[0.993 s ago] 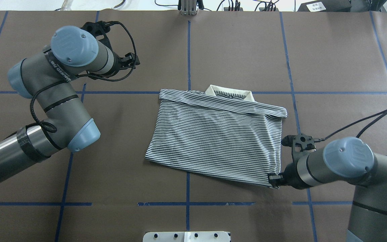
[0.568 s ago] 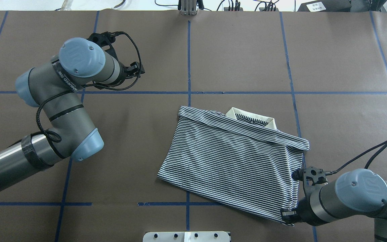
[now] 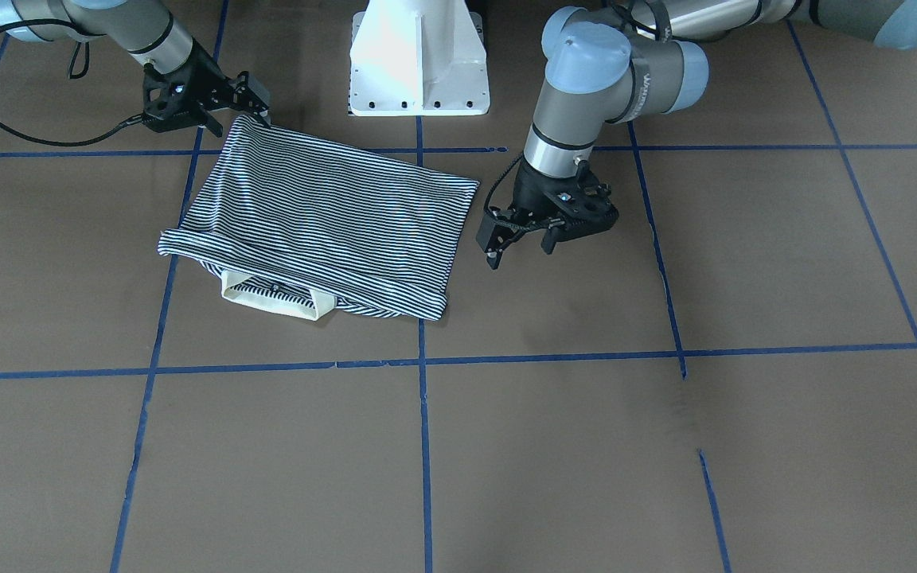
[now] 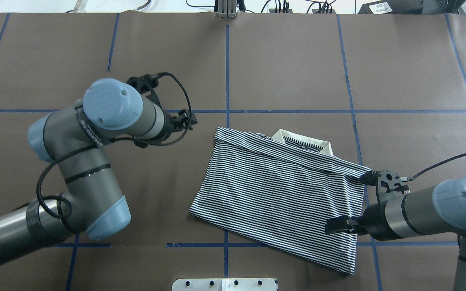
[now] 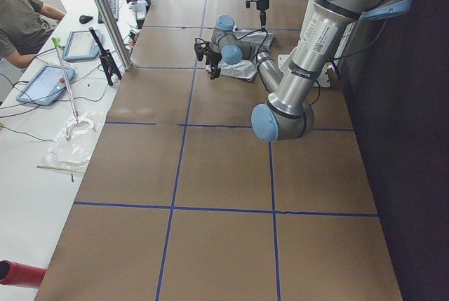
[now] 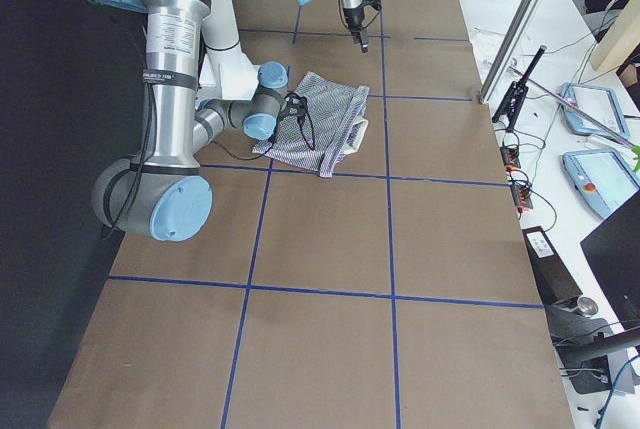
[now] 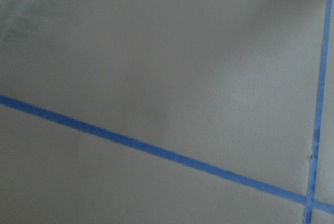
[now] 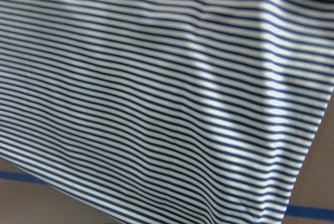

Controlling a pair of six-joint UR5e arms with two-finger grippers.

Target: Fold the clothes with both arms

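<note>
polo shirt (image 4: 281, 190) is laid folded on table (image 4: 297, 60) | left gripper (image 3: 522, 247) is held agape, empty | right gripper (image 4: 334, 225) at shirt edge: opening, not grasping | risk: fold is likely skewed if one corner alone is dragged

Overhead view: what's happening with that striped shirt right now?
The navy-and-white striped polo shirt lies folded on the brown table, its cream collar peeking out. The right gripper is at the shirt's right-hand edge; it is opening and no longer grips. The left gripper hovers open beside the shirt, over bare table.

striped cloth shirt (image 4: 281, 194), matt paper tabletop (image 4: 289, 60)
</note>
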